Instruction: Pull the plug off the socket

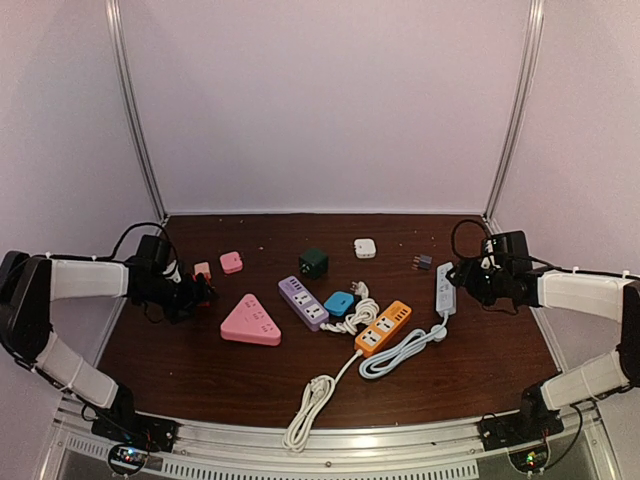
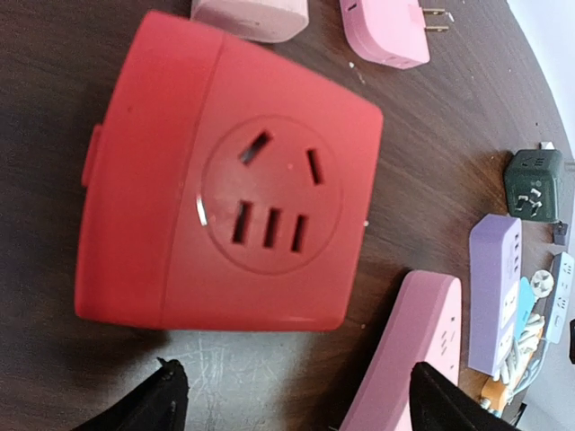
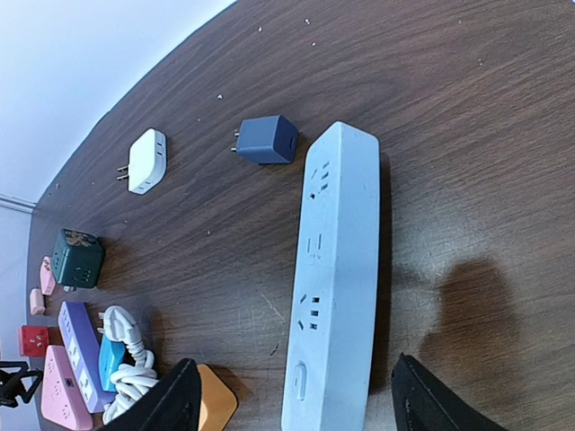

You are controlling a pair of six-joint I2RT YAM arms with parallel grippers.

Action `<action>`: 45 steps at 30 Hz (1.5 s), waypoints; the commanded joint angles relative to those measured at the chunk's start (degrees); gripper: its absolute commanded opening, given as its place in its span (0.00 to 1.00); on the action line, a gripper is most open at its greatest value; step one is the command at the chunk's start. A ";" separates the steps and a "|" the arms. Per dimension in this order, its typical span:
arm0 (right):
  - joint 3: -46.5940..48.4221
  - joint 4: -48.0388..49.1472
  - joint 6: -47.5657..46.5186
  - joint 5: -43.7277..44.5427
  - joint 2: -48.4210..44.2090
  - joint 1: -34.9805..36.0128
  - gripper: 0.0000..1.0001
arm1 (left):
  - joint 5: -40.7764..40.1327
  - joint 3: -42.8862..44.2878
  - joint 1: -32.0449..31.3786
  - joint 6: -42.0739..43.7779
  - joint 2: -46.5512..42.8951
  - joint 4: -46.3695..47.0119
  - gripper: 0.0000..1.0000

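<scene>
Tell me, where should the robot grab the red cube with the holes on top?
Grab it by two flat, opposite side walls, coming straight down from above. The red cube sits flat on the table with its socket face up, so its smooth sides are free. The left hand hangs open right beside it.

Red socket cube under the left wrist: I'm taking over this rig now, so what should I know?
Left gripper: open, empty, over the red socket cube, not touching.
Right gripper: open, empty, straddling the light blue power strip.
Done: both show empty sockets; a dark blue plug lies loose near the strip's far end.
Left: cannot tell if any plug is seated; check the purple strip and orange strip.
</scene>
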 commanded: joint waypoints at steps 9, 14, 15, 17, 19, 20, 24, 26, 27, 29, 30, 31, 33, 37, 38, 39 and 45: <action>2.83 0.61 -3.77 8.06 -5.23 1.24 0.82 | -11.51 4.87 0.46 8.45 -10.13 -5.90 0.98; 3.48 3.00 -7.66 16.63 -6.82 1.30 0.88 | -16.06 7.99 0.46 12.70 -11.61 -4.95 0.98; 3.44 3.83 -9.05 17.22 -6.63 1.34 0.89 | -16.59 8.59 0.46 13.47 -11.43 -4.52 0.98; 2.02 8.51 -12.35 17.65 -6.04 1.35 0.97 | -18.70 9.88 0.46 14.53 -10.98 -3.47 0.98; -0.21 14.28 -16.31 18.34 -5.47 1.34 1.00 | -22.04 10.91 0.46 15.82 -10.59 -2.53 0.98; -0.74 15.34 -17.20 20.28 -5.47 1.35 1.00 | -26.30 11.30 0.46 16.36 -10.36 -2.29 0.98; -2.93 20.99 -20.37 24.17 -5.60 0.47 1.00 | -34.52 8.89 0.46 26.50 -9.54 7.55 0.98; -4.03 24.44 -22.59 25.58 -4.70 0.02 1.00 | -37.73 5.38 0.45 31.47 -8.92 16.26 0.98; -4.37 25.93 -23.51 26.37 -3.84 -0.38 1.00 | -37.44 3.13 0.46 35.19 -8.61 21.83 0.98; -5.05 28.49 -25.05 28.11 -2.31 -1.30 1.00 | -37.78 -0.67 0.50 40.44 -7.49 30.09 0.98; -5.88 30.26 -25.90 28.54 -1.78 -1.62 1.00 | -39.25 -1.89 0.54 40.98 -7.06 32.68 0.98; -7.00 32.69 -26.44 29.18 -1.46 -2.34 1.00 | -40.06 -2.94 0.69 41.97 -6.06 34.98 0.98; -8.37 34.93 -26.68 29.84 -1.38 -4.24 1.00 | -38.71 -5.53 1.54 44.10 -4.40 41.59 0.98; -10.60 41.05 -28.46 28.38 -0.40 -8.11 1.00 | -38.15 -9.90 3.47 48.05 1.33 53.84 0.98; -11.20 42.57 -28.88 28.33 0.44 -8.91 1.00 | -37.11 -10.01 4.39 47.44 2.55 54.44 0.98; -11.47 43.20 -29.23 28.04 1.54 -9.80 1.00 | -36.26 -10.69 5.02 46.93 3.45 55.86 0.98; -17.14 55.36 -28.24 26.40 5.55 -15.71 1.00 | -32.48 -17.23 5.47 47.62 4.67 68.05 0.98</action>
